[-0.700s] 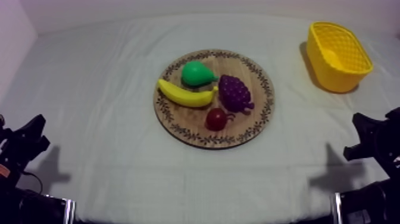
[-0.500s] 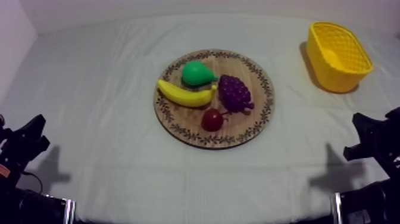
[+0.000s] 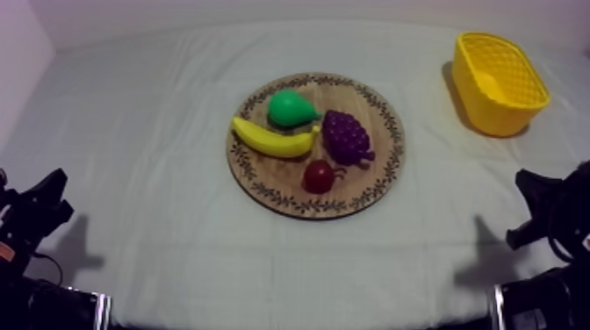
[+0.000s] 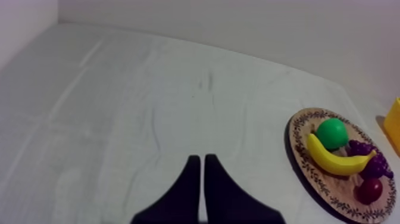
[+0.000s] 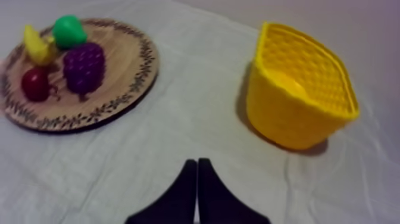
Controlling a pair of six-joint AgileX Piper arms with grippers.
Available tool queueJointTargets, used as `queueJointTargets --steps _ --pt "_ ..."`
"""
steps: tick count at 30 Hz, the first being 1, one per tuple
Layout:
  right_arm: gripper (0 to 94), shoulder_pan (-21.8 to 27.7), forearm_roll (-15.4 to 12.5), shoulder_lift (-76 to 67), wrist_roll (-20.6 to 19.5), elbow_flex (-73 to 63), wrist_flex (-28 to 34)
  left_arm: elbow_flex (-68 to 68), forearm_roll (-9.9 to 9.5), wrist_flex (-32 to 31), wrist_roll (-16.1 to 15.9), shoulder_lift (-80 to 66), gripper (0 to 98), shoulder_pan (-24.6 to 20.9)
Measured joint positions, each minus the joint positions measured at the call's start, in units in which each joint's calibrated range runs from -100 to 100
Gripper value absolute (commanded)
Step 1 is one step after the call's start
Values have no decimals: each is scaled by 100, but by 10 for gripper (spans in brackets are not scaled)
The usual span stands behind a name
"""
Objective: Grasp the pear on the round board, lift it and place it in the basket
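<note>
Creased grey-white cloth (image 3: 158, 158) meets a pale wall (image 4: 238, 24) beyond the wooden board (image 3: 360, 189), the yellow basket (image 3: 496, 110) stands well to the board's right, the left gripper (image 4: 199, 159) and right gripper (image 5: 197, 162) are both pressed closed short of the board, and the pear (image 3: 290, 108) lies on the board's far part.

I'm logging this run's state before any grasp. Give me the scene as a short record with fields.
board: round wooden board, middle of the table
on board: pear, banana, bunch of grapes, small red fruit
pear: far side of board, behind the banana, ungrasped
basket: yellow basket, far right, apart from the board
left gripper: low at the table's left, jaws shut on nothing
right gripper: low at the table's right, jaws shut on nothing
progress: pear not yet picked up
</note>
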Motion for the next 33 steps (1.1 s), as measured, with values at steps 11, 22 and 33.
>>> queueJointTargets --steps 11,22,33 --pt "3 -1850 1707 1452 -1091 -826 1002 0 0 0 0 0 1 0" --pt "4 -2448 1431 3739 -1547 -3323 1949 0 0 0 6 0 1 0" --pt "9 -2298 995 5997 -374 -6286 3005 0 0 0 6 0 1 0"
